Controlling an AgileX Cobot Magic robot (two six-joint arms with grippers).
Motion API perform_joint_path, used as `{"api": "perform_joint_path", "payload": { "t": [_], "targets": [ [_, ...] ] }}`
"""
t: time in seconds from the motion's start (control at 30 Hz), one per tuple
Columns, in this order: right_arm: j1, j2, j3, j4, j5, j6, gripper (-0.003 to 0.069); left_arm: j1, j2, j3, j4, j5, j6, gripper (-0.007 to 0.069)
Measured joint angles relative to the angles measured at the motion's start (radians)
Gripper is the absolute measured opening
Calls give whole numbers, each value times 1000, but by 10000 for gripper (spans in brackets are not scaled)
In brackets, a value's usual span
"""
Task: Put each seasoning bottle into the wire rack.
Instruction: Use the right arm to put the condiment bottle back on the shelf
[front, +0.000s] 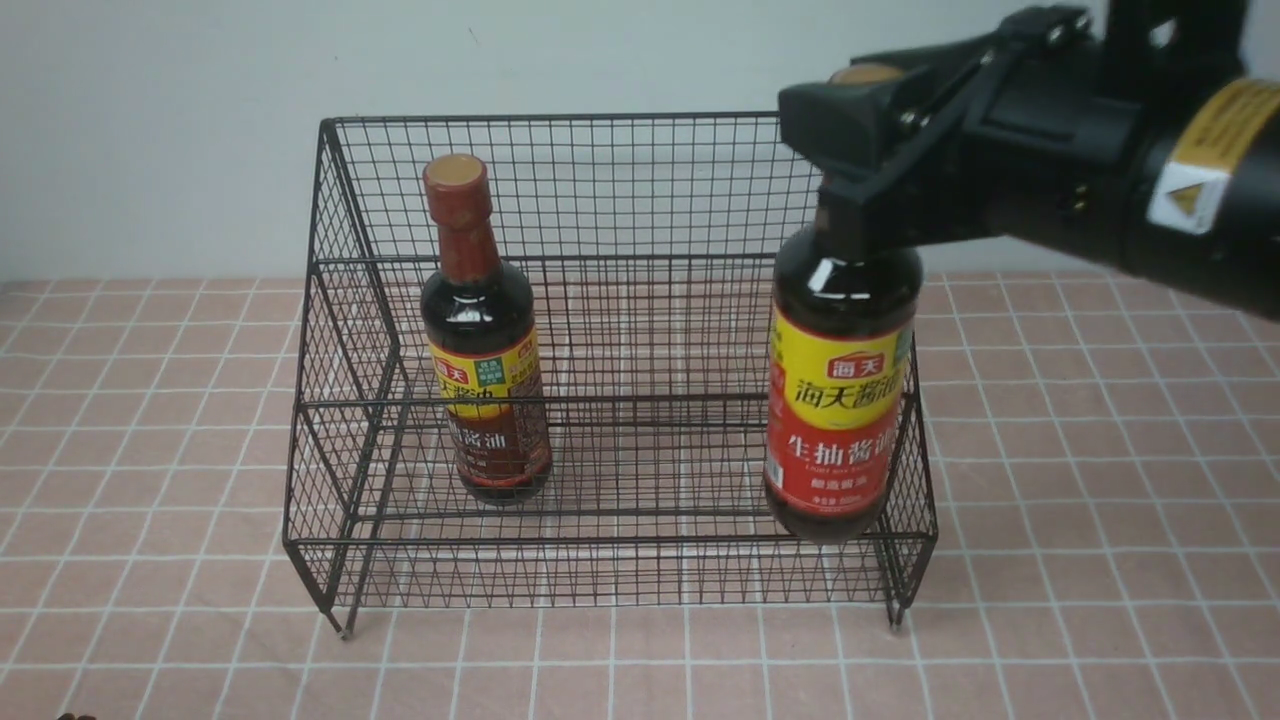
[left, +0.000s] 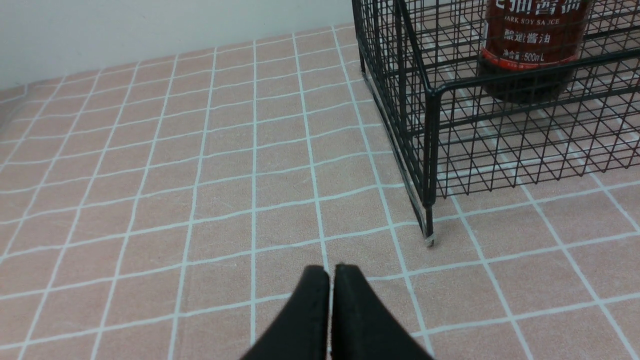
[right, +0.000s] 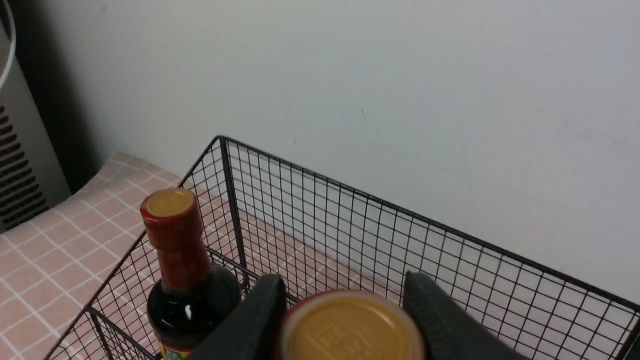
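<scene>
The black wire rack (front: 640, 190) stands on the pink tiled table. One seasoning bottle (front: 485, 340) stands upright inside its left part, also seen in the left wrist view (left: 532, 50) and the right wrist view (right: 185, 260). My right gripper (front: 860, 160) is shut on the neck of the second seasoning bottle (front: 840, 400), which hangs upright at the rack's right front corner. Its tan cap (right: 350, 330) sits between the two fingers (right: 265, 310). My left gripper (left: 330, 270) is shut and empty, low over the table in front of the rack's left front leg (left: 429, 235).
A pale wall rises just behind the rack (right: 350, 225). A grey vented appliance (right: 15, 165) stands at the table's far left edge. Pink tiled cloth (left: 200, 175) spreads to the left of the rack.
</scene>
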Motion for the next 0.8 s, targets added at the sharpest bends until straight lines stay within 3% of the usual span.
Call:
{"api": "perform_joint_path", "payload": {
  "t": [0.7, 0.8],
  "targets": [
    [1, 105, -2, 4, 159, 9, 281, 0, 0, 0, -1, 0, 0, -7],
    [1, 105, -3, 5, 161, 9, 316, 0, 0, 0, -1, 0, 0, -7]
  ]
}}
